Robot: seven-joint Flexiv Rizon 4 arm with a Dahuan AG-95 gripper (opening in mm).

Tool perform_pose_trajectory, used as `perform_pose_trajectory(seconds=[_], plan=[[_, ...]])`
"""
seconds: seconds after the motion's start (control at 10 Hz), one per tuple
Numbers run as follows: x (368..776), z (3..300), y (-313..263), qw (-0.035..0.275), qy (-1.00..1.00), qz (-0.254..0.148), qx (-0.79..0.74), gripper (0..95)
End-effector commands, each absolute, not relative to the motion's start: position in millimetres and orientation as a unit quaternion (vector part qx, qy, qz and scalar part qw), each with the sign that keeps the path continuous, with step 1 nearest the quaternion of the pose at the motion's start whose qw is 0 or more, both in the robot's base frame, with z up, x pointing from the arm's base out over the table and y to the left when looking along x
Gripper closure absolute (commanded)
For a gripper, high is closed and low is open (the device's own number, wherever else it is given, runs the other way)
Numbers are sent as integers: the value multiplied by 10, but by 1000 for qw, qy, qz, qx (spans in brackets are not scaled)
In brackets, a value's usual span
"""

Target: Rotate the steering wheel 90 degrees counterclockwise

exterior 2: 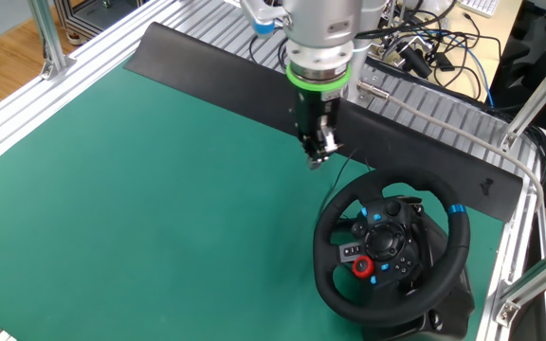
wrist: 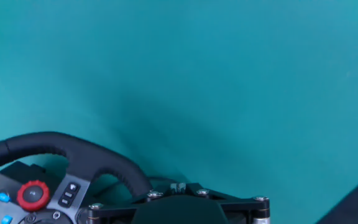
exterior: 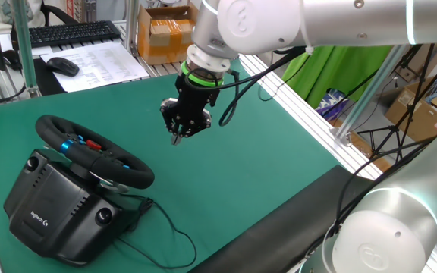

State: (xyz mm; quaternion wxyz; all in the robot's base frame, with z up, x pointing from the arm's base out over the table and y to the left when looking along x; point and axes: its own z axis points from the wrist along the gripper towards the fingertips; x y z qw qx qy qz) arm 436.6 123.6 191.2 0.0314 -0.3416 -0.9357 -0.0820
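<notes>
The steering wheel point(exterior: 89, 152) is black and round, with blue and red buttons on its spokes, and sits on a boxy black Logitech base point(exterior: 48, 216) at the left of the green mat. It also shows in the other fixed view point(exterior 2: 384, 242) and at the lower left of the hand view point(wrist: 73, 146). My gripper point(exterior: 177, 139) hangs above the mat beside the wheel's rim, apart from it and pointing down. Its fingertips are together and hold nothing. It also shows in the other fixed view point(exterior 2: 317, 159) and at the bottom edge of the hand view point(wrist: 178, 186).
A black keyboard point(exterior: 70, 32), a black mouse point(exterior: 61, 66) and papers lie beyond the mat's far left. A cardboard box point(exterior: 165, 30) stands behind. A cable point(exterior: 169, 227) trails from the base. Aluminium rails point(exterior 2: 463, 133) border the mat.
</notes>
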Motion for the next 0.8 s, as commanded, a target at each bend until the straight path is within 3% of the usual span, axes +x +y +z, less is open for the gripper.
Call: perform_pose_trajectory(seconds=[0.1,0.8], plan=[[4274,1944,1352,36,-929,-79,-359,950],[4174,1993,1451,33,-937,-62,-342,950]])
